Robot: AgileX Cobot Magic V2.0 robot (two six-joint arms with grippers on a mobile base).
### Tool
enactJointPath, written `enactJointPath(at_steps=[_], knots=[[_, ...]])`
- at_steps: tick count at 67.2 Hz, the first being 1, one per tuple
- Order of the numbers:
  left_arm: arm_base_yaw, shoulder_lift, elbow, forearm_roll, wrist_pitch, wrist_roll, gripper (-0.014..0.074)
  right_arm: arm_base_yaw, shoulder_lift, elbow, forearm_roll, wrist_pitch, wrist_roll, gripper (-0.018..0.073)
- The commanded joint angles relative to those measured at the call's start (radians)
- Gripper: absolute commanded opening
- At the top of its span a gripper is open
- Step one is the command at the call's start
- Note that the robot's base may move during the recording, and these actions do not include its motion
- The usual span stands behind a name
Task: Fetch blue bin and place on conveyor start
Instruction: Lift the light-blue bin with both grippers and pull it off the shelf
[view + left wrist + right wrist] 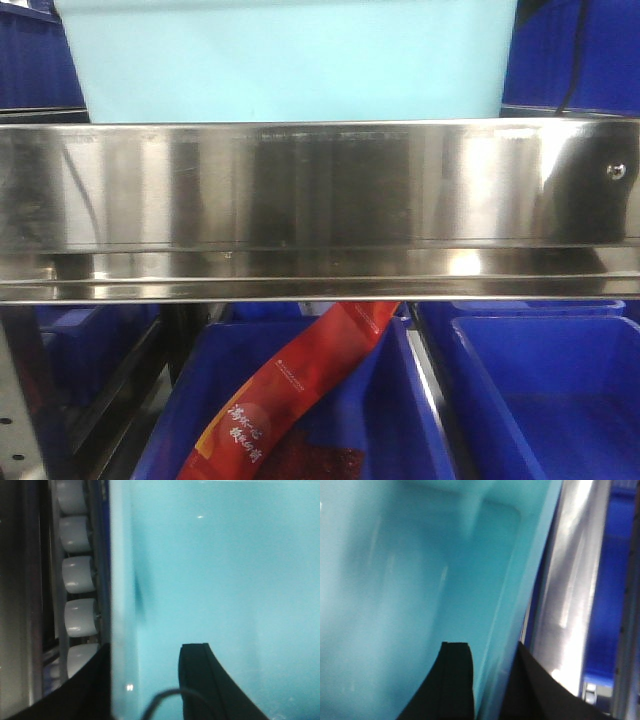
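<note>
Two fingers (pixel 200 690) straddle one blue bin (pixel 225 570) wall, five rollers (pixel 78 575) alongside.

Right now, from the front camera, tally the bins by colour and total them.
Pale cyan bin: 1
Dark blue bins: 5 that can be told apart, 2 above the steel rail and 3 below
Total: 6

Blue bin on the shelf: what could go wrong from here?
1. The left pincer and right pincer each straddle only a thin side wall of the bin; it might slip or tilt on lifting.
2. The steel rail stands across its front; pulled too low, the bin may catch.
</note>
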Motion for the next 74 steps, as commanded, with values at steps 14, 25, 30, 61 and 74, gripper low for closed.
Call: enactJointPath(at_steps=[14,25,30,61,74], knots=[[-0.036,-0.183,-0.007,-0.010,0.002,0.034,-0.0111,-0.009,-0.178,-0.008,-0.036,-0.031,-0.014,-0.0151],[-0.072,-0.239,-0.007,-0.010,0.002,0.032,-0.0111,0.000,-0.254,-0.008,-0.039,-0.031,-0.014,-0.0151],[-0.091,-0.248,-0.007,-0.005,0.002,0.032,-0.0111,0.000,-0.280,-0.008,-0.039,-0.031,-0.014,-0.0151],[-0.096,-0.247,-0.007,0.026,0.002,0.025,-0.0111,0.000,-0.287,-0.008,-0.039,-0.031,-0.014,-0.0151],[-0.096,-0.247,-0.017,0.065,0.002,0.005,-0.0111,0.000,-0.273,-0.008,-0.039,-0.031,-0.014,-0.0151]])
